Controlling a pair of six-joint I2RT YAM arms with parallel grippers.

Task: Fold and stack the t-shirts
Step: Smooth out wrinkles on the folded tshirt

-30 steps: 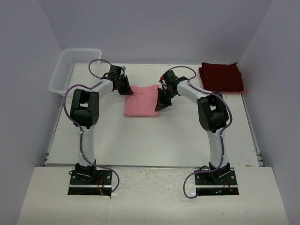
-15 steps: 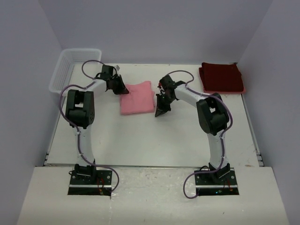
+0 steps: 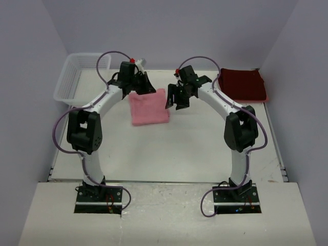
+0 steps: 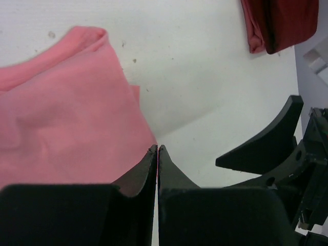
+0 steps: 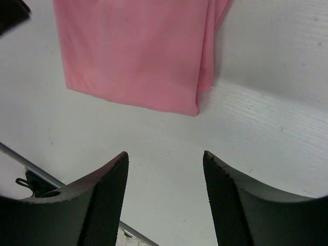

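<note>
- Pink t-shirt (image 3: 148, 106): folded into a rough rectangle, flat on the white table (image 3: 169, 154), mid-far area, between the 2 grippers.
- L wrist view: pink cloth (image 4: 61, 113) fills the left side, w/ soft creases. Folded corner lies toward the top.
- R wrist view: pink shirt (image 5: 133, 51) shows stacked layers along its right edge.
- Maroon t-shirt (image 3: 243, 84): folded, lying at the far right corner of the table, well apart from the pink one. Not stacked. Part of it shows at top right of the L wrist view (image 4: 282, 20).
- Left gripper (image 3: 141, 84): fingers pressed together, tips meeting (image 4: 158, 148) right at the pink shirt's edge. No cloth seen between them.
- Right gripper (image 3: 177, 97): fingers spread, nothing between them (image 5: 164, 154), over bare table just beside the pink shirt's edge.
- White lattice basket (image 3: 69, 79): far left of the table, apart from both shirts.
</note>
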